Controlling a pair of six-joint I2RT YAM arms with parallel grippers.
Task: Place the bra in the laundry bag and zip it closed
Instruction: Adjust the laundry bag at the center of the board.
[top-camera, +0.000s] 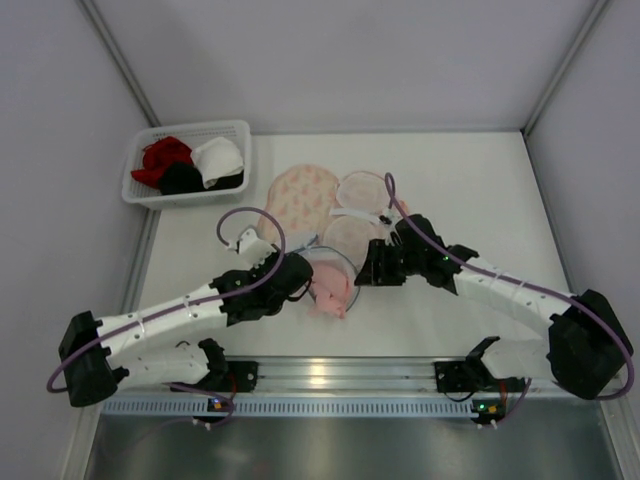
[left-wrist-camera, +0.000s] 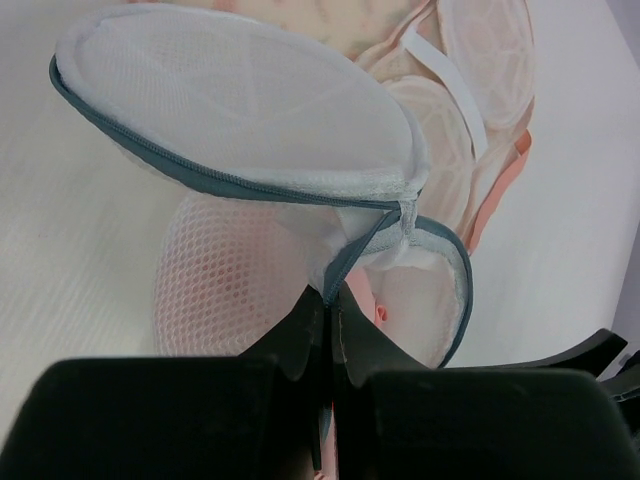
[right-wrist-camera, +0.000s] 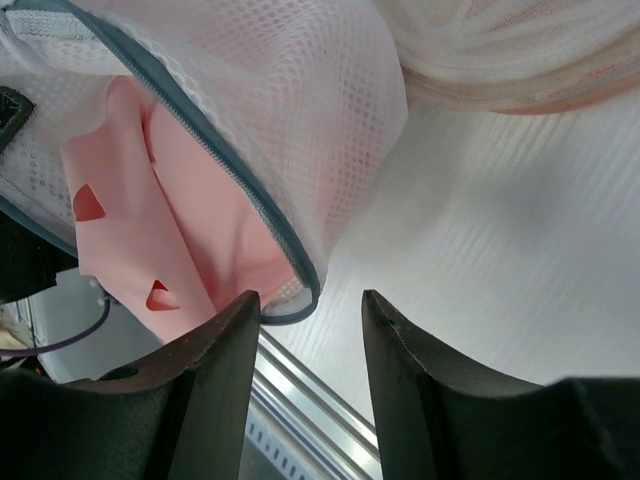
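While you inspect the middle of the white table (top-camera: 470, 190), note that the white mesh laundry bag with a grey zip rim (top-camera: 303, 195) is held up open. The round panels behind it belong to a separate peach floral item.

The left gripper (left-wrist-camera: 328, 305) has its fingers pressed together, clamped on the grey zip rim at the bag's left edge. A mesh flap stands open just beyond them. The right gripper (right-wrist-camera: 310, 305) has its fingers apart, just right of the same rim, and grips nothing.

The soft pale pink bra (top-camera: 334, 292) sits between the two grippers. It lies partly inside the mesh bag, with its near end protruding past the rim.

At the far left, well apart from the bag, a white plastic basket (top-camera: 137, 170) holds a red garment (top-camera: 163, 155), a black garment (top-camera: 182, 178) and a white garment (top-camera: 218, 158).
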